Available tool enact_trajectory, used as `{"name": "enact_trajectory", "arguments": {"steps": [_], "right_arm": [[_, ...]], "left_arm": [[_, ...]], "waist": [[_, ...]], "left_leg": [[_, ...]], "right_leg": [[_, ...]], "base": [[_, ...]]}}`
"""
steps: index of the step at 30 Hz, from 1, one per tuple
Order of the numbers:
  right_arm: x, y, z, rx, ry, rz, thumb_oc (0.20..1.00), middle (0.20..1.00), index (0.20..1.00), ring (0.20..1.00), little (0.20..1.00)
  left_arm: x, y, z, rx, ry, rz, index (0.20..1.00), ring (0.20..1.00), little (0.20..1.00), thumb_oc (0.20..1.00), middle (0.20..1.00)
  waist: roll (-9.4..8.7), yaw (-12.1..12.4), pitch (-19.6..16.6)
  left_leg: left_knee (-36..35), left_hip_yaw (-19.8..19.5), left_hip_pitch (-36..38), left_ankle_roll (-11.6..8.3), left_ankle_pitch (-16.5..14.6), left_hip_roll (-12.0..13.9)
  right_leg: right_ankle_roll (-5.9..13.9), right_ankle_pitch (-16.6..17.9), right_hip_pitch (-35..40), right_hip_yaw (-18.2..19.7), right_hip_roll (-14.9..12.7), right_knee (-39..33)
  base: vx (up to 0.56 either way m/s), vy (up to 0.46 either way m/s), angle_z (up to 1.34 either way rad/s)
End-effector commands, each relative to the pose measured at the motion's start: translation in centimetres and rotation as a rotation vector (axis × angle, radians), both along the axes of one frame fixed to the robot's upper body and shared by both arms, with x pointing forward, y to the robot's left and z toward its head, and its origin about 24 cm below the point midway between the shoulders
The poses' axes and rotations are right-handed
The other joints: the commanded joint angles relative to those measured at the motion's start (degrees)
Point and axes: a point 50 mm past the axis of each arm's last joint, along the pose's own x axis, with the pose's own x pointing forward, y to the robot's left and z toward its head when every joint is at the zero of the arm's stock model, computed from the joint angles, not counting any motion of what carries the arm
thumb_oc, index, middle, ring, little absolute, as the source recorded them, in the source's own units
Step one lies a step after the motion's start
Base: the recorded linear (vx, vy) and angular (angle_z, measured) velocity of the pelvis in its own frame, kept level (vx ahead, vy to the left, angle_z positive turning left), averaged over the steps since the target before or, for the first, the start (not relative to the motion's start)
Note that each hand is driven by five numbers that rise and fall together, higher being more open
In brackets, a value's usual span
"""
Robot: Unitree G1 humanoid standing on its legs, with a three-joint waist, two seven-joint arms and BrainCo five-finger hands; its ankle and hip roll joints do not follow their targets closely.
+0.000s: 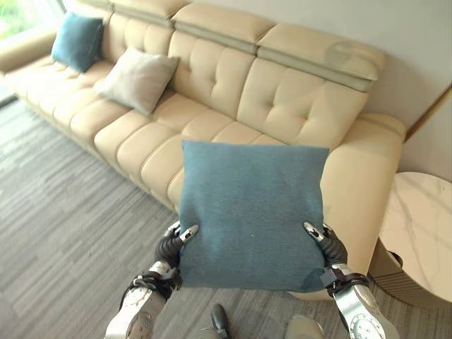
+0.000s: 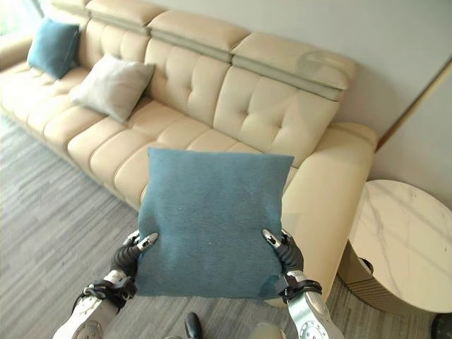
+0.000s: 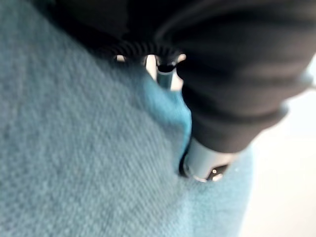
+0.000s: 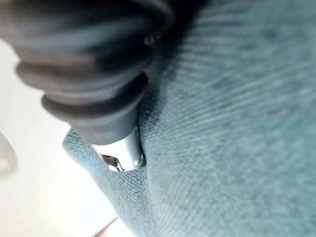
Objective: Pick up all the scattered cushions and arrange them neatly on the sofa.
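The large teal cushion [image 1: 252, 212] is held up off the floor between both hands, flat face toward the head camera, above the front edge of the cream sofa [image 1: 212, 92]. The left hand [image 1: 171, 245] is clamped on its lower left edge and the right hand [image 1: 326, 242] on its lower right edge; thumbs are seen on the near face, and in each wrist view a finger is pressed into the fabric, which dents around it. A two-sided pinch is judged necessary because the cushion is wide and soft and would sag from one hand.

Beyond the hands, the seat nearest the armrest is bare, the likely spot. Farther off to the left, a grey cushion [image 1: 138, 79] and a small teal cushion [image 1: 76, 40] are already propped against the backrest. A marble side table [image 1: 420, 233] stands just right of the right hand.
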Motion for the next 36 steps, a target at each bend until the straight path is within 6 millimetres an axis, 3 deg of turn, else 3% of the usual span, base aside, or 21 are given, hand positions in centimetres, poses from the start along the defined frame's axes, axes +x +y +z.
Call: {"name": "enact_trajectory", "arguments": {"steps": [1,2,4,5,9,10,12,13,15,17,18,19,22,23,25,29,30,33,36], "right_arm": [[1.9,3.1,5.9,0.097,-0.336,0.135,0.200,0.200,0.200,0.200,0.200],[2.1,2.9,5.9,0.098,-0.342,0.127,0.200,0.200,0.200,0.200,0.200],[2.1,2.8,5.9,0.094,-0.341,0.123,0.200,0.200,0.200,0.200,0.200],[1.8,2.3,5.7,0.083,-0.336,0.104,0.200,0.200,0.200,0.200,0.200],[1.5,1.6,5.6,0.080,-0.339,0.081,0.200,0.200,0.200,0.200,0.200],[1.4,1.2,5.7,0.067,-0.343,0.082,0.200,0.200,0.200,0.200,0.200],[1.5,1.0,5.6,0.040,-0.336,0.092,0.200,0.200,0.200,0.200,0.200],[1.6,1.0,5.6,0.031,-0.332,0.097,0.200,0.200,0.200,0.200,0.200],[1.7,0.8,5.5,0.028,-0.321,0.094,0.200,0.200,0.200,0.200,0.200],[1.7,0.8,5.3,0.022,-0.313,0.095,0.200,0.200,0.200,0.200,0.200],[1.6,0.9,5.3,0.020,-0.309,0.098,0.200,0.200,0.200,0.200,0.200],[1.6,0.9,5.2,0.020,-0.304,0.099,0.200,0.200,0.200,0.200,0.200],[1.5,0.8,4.9,0.017,-0.290,0.090,0.200,0.200,0.200,0.200,0.200],[1.5,0.8,4.9,0.017,-0.290,0.090,0.200,0.200,0.200,0.200,0.200],[1.3,0.5,4.2,0.016,-0.257,0.081,0.200,0.200,0.200,0.200,0.200],[1.2,-0.2,3.5,-0.006,-0.219,0.054,0.200,0.200,0.200,0.200,0.200],[1.0,-0.1,3.0,0.004,-0.194,0.068,0.200,0.200,0.200,0.200,0.200],[0.8,-0.2,2.6,-0.014,-0.169,0.074,0.200,0.200,0.200,0.200,0.200],[0.9,0.4,2.5,-0.002,-0.161,0.083,0.200,0.200,0.200,0.200,0.200]], "left_arm": [[1.8,-4.1,4.7,-0.092,-0.276,-0.152,0.200,0.200,0.200,0.200,0.200],[2.3,-4.5,5.1,-0.092,-0.300,-0.159,0.200,0.200,0.200,0.200,0.200],[2.4,-4.7,5.2,-0.089,-0.305,-0.168,0.200,0.200,0.200,0.200,0.200],[2.6,-5.1,5.6,-0.088,-0.331,-0.188,0.200,0.200,0.200,0.200,0.200],[2.2,-5.4,5.7,-0.117,-0.335,-0.190,0.200,0.200,0.200,0.200,0.200],[1.9,-5.4,5.4,-0.139,-0.324,-0.187,0.200,0.200,0.200,0.200,0.200],[1.7,-5.2,5.3,-0.135,-0.319,-0.180,0.200,0.200,0.200,0.200,0.200],[1.7,-5.2,5.1,-0.134,-0.314,-0.171,0.200,0.200,0.200,0.200,0.200],[1.7,-4.9,4.9,-0.141,-0.299,-0.148,0.200,0.200,0.200,0.200,0.200],[1.6,-4.7,4.8,-0.141,-0.291,-0.139,0.200,0.200,0.200,0.200,0.200],[1.4,-4.5,4.7,-0.132,-0.287,-0.133,0.200,0.200,0.200,0.200,0.200],[1.3,-4.4,4.7,-0.131,-0.284,-0.130,0.200,0.200,0.200,0.200,0.200],[1.2,-4.1,4.7,-0.132,-0.287,-0.107,0.200,0.200,0.200,0.200,0.200],[1.2,-4.1,4.7,-0.132,-0.287,-0.107,0.200,0.200,0.200,0.200,0.200],[1.0,-3.8,4.5,-0.127,-0.279,-0.086,0.200,0.200,0.200,0.200,0.200],[1.0,-3.7,4.3,-0.114,-0.274,-0.079,0.200,0.200,0.200,0.200,0.200],[0.8,-3.7,4.0,-0.118,-0.262,-0.092,0.200,0.200,0.200,0.200,0.200],[0.6,-3.8,3.8,-0.101,-0.249,-0.117,0.200,0.200,0.200,0.200,0.200],[0.9,-3.3,3.7,-0.074,-0.244,-0.118,0.200,0.200,0.200,0.200,0.200]], "waist": [[0.39,-1.81,-0.88],[-0.50,-2.14,-0.44],[-0.68,-2.43,-0.17],[-1.55,-2.85,-0.48],[-1.65,-4.04,-2.29],[-1.18,-4.64,-2.63],[-1.22,-4.23,-2.06],[-1.54,-3.93,-1.95],[-2.00,-3.50,-1.71],[-2.36,-3.10,-1.86],[-2.88,-2.22,-1.85],[-3.05,-1.93,-2.05],[-2.14,-1.10,-1.85],[-2.17,-1.03,-1.75],[-1.12,-0.44,-1.61],[0.19,-0.28,-1.45],[1.76,-0.56,-2.06],[2.26,-1.33,-2.77],[1.69,-1.31,-3.28]], "left_leg": [[0.33,-0.38,4.90,-5.37,-8.17,0.19],[1.02,-2.42,6.05,-5.69,-9.61,-1.26],[1.57,-3.36,6.57,-5.84,-10.31,-1.52],[3.19,-4.78,7.85,-5.82,-12.35,-2.40],[8.65,-4.97,8.82,-7.06,-16.68,-2.14],[15.56,-3.90,8.09,-8.79,-16.62,-0.72],[26.81,-3.95,4.63,-11.14,-13.25,-0.02],[30.18,-4.30,2.85,-11.74,-11.18,-0.31],[33.42,-4.27,-0.24,-11.50,-10.47,0.91],[31.58,-4.05,-1.88,-9.98,-11.75,2.30],[26.35,-5.60,-2.67,-8.62,-13.69,3.12],[22.37,-7.15,-3.00,-8.56,-12.80,3.43],[12.43,-13.57,-4.76,-9.97,-5.94,5.94],[12.17,-13.50,-4.46,-10.00,-5.85,5.95],[6.57,-19.99,-5.54,-11.11,-2.09,7.37],[3.84,-24.26,-7.21,-12.02,-1.02,6.33],[2.04,-26.55,-5.44,-12.24,-1.60,5.42],[1.65,-24.42,-4.06,-11.43,-2.25,4.50],[1.74,-18.56,-3.04,-9.89,-3.28,3.69]], "right_leg": [[-0.71,3.99,-0.89,-1.59,4.28,-6.15],[-0.16,6.23,-3.42,-3.27,5.18,-9.15],[-0.10,6.55,-3.18,-4.71,5.01,-10.19],[-0.58,6.64,-0.98,-5.89,4.84,-12.79],[-2.57,5.82,2.06,-4.61,5.44,-12.44],[-3.87,4.62,4.59,-4.36,5.88,-12.63],[-5.37,3.80,6.97,-3.42,6.61,-13.07],[-5.95,3.48,7.76,-2.96,6.64,-13.50],[-6.28,2.79,8.95,-1.78,6.70,-13.99],[-6.12,2.37,9.76,-0.28,6.41,-14.50],[-5.45,2.02,10.53,1.95,5.99,-14.67],[-5.28,1.87,10.61,2.85,5.88,-14.77],[-5.03,1.33,11.55,6.35,6.92,-15.10],[-5.06,1.27,11.68,6.41,6.92,-15.08],[-4.69,0.73,12.73,10.20,7.43,-15.48],[-3.87,0.17,13.60,13.55,7.14,-16.07],[-3.52,0.39,13.57,16.32,7.32,-16.42],[-2.01,1.46,12.70,18.49,5.26,-16.89],[-0.11,3.14,10.25,21.87,3.24,-17.38]], "base": [[0.29,-0.021,0.55],[0.25,-0.023,0.60],[0.26,-0.042,1.00],[0.34,-0.092,1.12],[0.32,-0.105,0.63],[0.46,-0.165,0.51],[0.32,-0.144,0.20],[0.18,-0.108,-0.13],[0.17,-0.076,-0.27],[0.23,0.013,-0.54],[0.28,0.088,-0.53],[0.29,0.122,-0.58],[0.16,0.087,-0.90],[0.18,0.119,-0.84],[0.22,0.191,-0.86],[0.14,0.213,-0.72],[0.16,0.303,-1.09],[0.15,0.395,-1.08],[0.03,0.252,-0.87]]}}
